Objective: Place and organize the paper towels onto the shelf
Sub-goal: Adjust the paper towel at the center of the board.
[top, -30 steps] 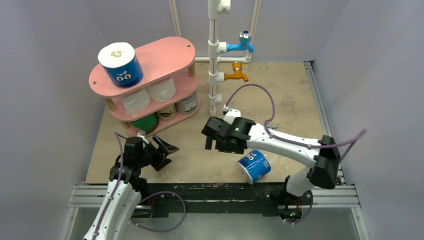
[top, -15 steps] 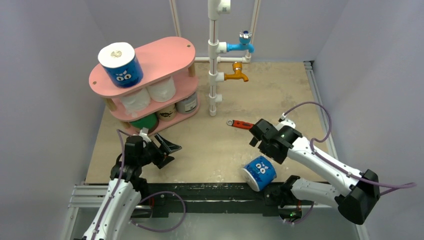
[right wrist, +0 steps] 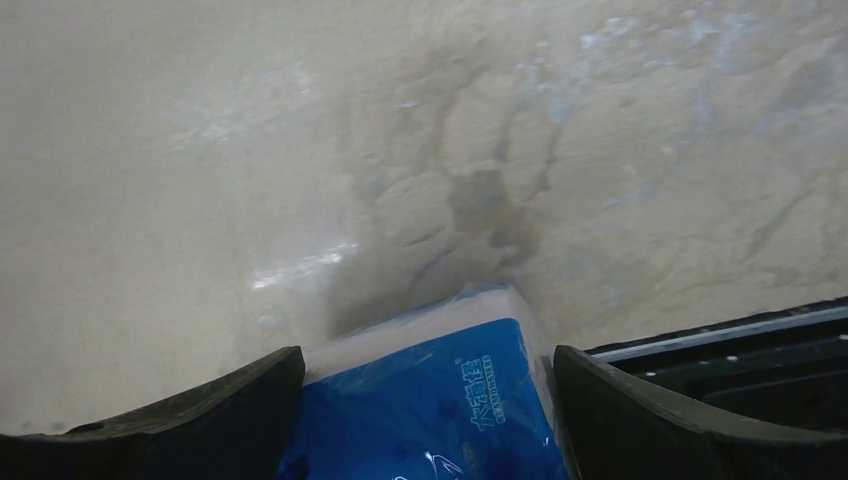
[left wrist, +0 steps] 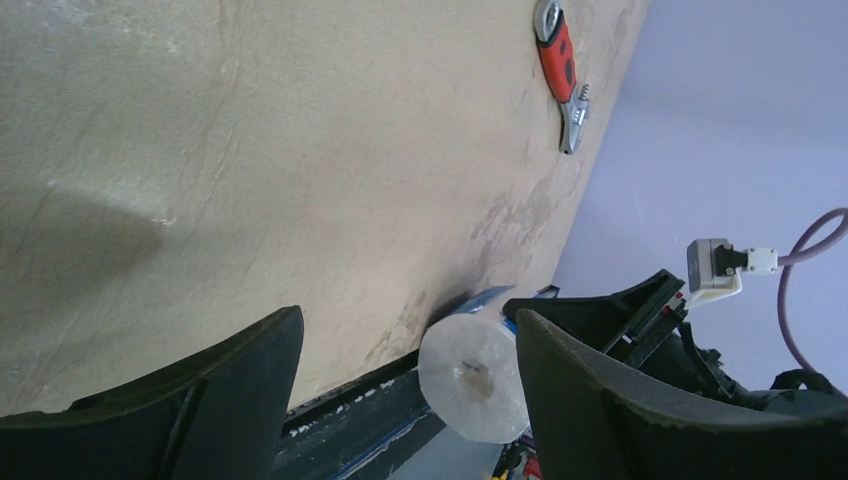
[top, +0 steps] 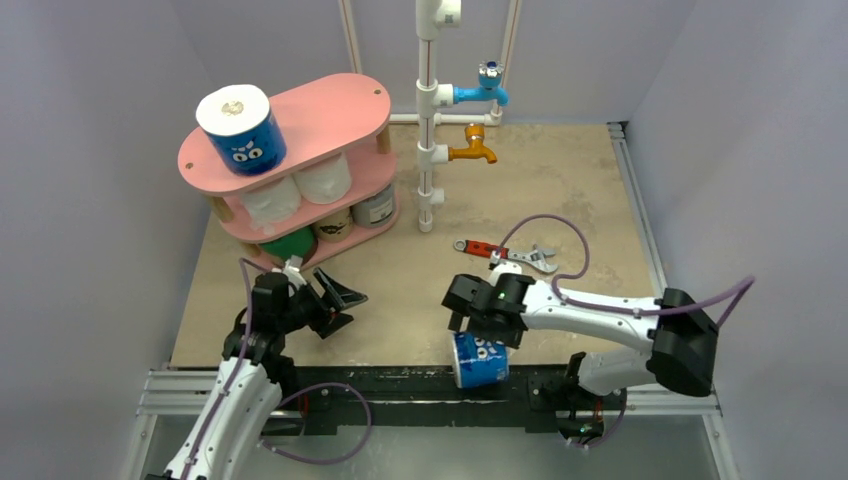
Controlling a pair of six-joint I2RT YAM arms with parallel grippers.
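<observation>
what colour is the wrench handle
Red; the wrench handle shows best in the left wrist view.

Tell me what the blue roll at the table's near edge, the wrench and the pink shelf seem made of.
Blue roll: white paper, going by its fibrous end, in a glossy printed film, probably plastic. Wrench: bare grey metal head; red grip, likely plastic or rubber. Shelf: matte pink boards, perhaps painted wood, on pale wooden-looking posts.

Your left arm is sitting folded low on its own side, left gripper [top: 335, 303] pointing right, jaws gaping wide. Your right arm is bending back toward the middle, right gripper [top: 484, 336] aiming down at the near edge, jaws spread wide too.
</observation>
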